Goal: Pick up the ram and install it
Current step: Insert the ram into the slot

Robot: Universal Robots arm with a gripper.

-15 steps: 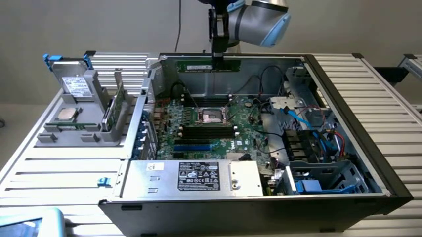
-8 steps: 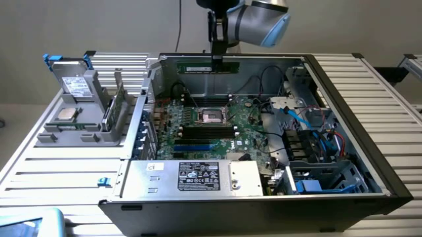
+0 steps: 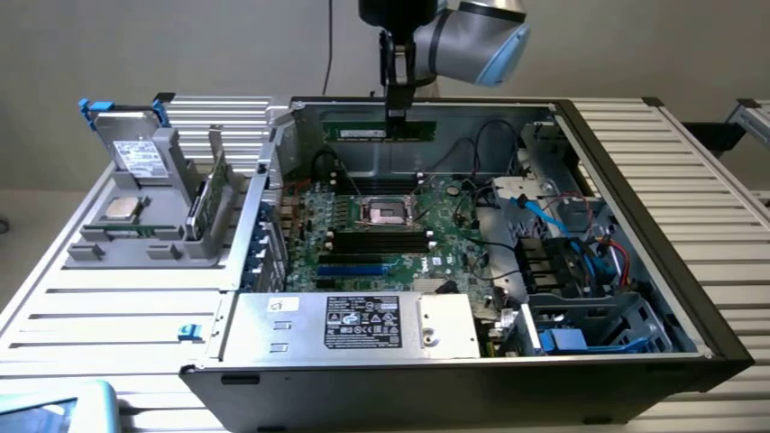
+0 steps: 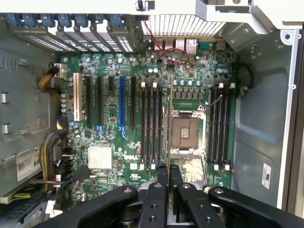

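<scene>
The ram [image 3: 385,133] is a narrow green stick hanging level above the open computer case, near its back wall. My gripper [image 3: 396,115] comes down from above and is shut on the stick's upper edge. In the wrist view the black fingers [image 4: 163,176] close together low in the frame, and the ram [image 4: 169,123] shows edge-on as a thin line running out from them over the motherboard [image 4: 109,109]. Below lie black memory slots [image 3: 380,240], and in the wrist view memory slots [image 4: 152,126] sit on either side of the processor socket [image 4: 186,132].
A grey fixture [image 3: 96,248] at the exterior view's left holds a green expansion card [image 3: 211,194] and a silver processor chip [image 3: 121,209]. The power supply [image 3: 355,323] fills the case's front left. Blue and black cables [image 3: 542,216] and drive bays crowd the case's right side.
</scene>
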